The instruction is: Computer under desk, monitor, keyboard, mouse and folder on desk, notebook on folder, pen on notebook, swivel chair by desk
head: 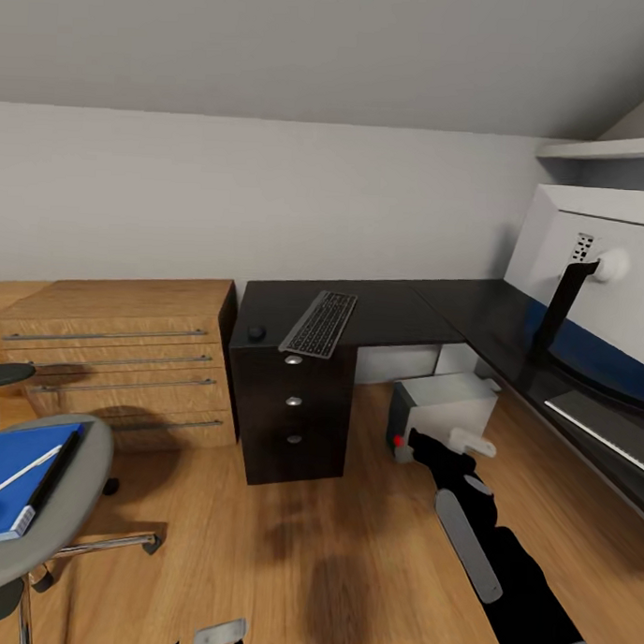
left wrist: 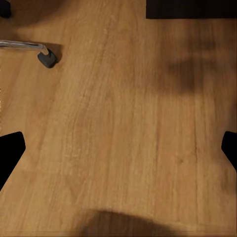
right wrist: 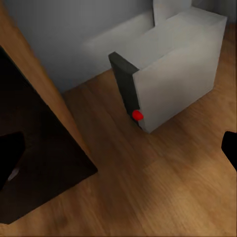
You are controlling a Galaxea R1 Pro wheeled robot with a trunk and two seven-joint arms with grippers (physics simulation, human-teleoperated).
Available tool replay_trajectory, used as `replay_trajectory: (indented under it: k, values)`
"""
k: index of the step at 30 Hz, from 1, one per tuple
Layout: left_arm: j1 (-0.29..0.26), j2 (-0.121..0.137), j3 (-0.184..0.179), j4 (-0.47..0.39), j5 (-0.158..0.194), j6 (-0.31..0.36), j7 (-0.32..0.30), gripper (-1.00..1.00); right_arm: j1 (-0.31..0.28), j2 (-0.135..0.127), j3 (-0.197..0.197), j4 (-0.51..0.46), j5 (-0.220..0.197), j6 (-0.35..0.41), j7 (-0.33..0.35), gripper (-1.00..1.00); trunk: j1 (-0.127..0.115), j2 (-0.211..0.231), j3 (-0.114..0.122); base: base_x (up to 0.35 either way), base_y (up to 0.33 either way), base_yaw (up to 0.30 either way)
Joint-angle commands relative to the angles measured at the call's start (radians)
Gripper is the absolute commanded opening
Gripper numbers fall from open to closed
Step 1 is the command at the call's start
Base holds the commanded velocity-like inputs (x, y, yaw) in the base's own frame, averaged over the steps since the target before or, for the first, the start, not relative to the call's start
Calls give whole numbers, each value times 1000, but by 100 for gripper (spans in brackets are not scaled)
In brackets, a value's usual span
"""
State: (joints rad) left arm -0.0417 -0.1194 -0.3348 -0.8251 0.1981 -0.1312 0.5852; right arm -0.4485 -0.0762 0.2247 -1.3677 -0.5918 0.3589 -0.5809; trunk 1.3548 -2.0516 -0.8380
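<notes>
Computer (head: 446, 410), boxy light-grey tower with a dark front panel and small red dot: stands on the light wood plank floor (head: 284, 545) in the inner corner of the long black L-shaped desk (head: 397, 311), beneath its top, red dot facing the near side. Right claw (head: 420, 448): black, held in the air well short of the tower; in the right wrist view the tower (right wrist: 168, 79) sits ahead between the two dark fingertips (right wrist: 229, 148), which stand wide apart and grip nothing, so the claw is released. Left claw: in the left wrist view its two black fingertips (left wrist: 10, 153) are spread at either side over bare floor (left wrist: 123, 123), released and empty, near a caster and metal leg (left wrist: 47, 58).

Keyboard (head: 320, 323), slim with dark keys in a grey-silver frame: lies on the left wing of the desk, partly over the near edge above the black drawer unit with round silver knobs (head: 293, 410). Mouse (head: 256, 333), small black oval: on the desk, just left of the keyboard, apart from it. Monitor (head: 594, 306), seen from its pale back with a black stem: stands on the right wing of the desk.

Swivel chair (head: 61, 507), grey seat, metal star base: near left, well apart from the desk. On its seat lies the flat bright-blue folder (head: 11, 477); on the folder rest a thin dark notebook (head: 55, 470) and a thin pale pen (head: 17, 475).

Light-wood drawer chest with bar handles (head: 124, 360): against the far wall, touching the desk's left end.
</notes>
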Motion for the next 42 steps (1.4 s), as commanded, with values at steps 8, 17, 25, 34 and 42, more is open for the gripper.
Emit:
replay_trajectory:
  k: [8, 17, 25, 34, 42]
  values:
    - [-1, 7, -6, 6, 10, -7, 5, 100, 1, -14, -18, -2, 10, 8, -16, 100, 0, 0, -1, 0, 0, -25]
    - [-1, 7, -6, 6, 10, -7, 5, 100, 11, -87, -21, -18, 29, 8, -18, 100, 0, 0, 2, 0, 0, -194]
    - [0, 7, -7, 6, 10, -7, 5, 100, 24, -135, -25, -62, 24, 8, -16, 100, 0, 0, 5, 0, 0, -255]
    - [0, 8, -7, 26, 9, -8, 2, 100, 29, -149, -61, -69, 24, 8, -15, 100, 0, 0, 8, 0, 0, -262]
    - [-1, 7, -8, 48, 8, -10, 0, 100, 30, -151, -154, -63, 34, 6, -14, 100, 0, 0, 9, 38, 0, -145]
